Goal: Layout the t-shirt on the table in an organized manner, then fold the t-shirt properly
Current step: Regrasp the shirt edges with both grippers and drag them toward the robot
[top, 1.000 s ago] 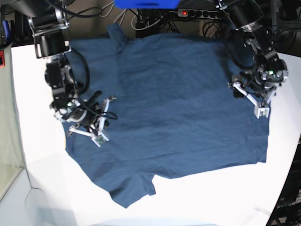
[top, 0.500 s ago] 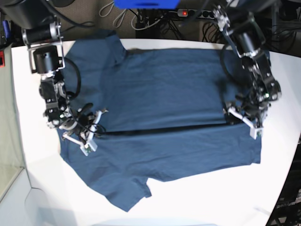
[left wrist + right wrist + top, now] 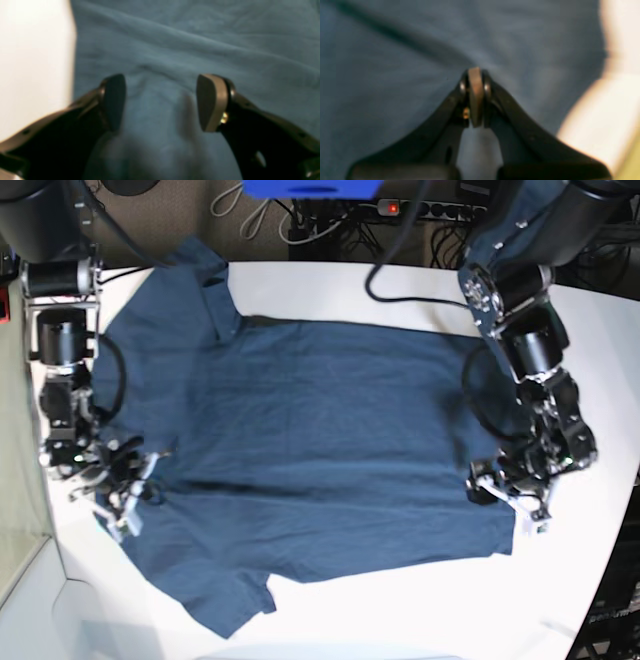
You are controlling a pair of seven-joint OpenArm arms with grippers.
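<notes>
Left wrist: left gripper jaws apart over t-shirt, nothing pinched; right wrist: right gripper clamped tight, whether it pinches cloth unclear; base: t-shirt spread on table, grippers at opposite edges.

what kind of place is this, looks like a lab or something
Probably a robotics lab or test bench: two robot arms work a t-shirt on a bare white table, and a power strip with loose cables lies behind the table's far edge.
</notes>
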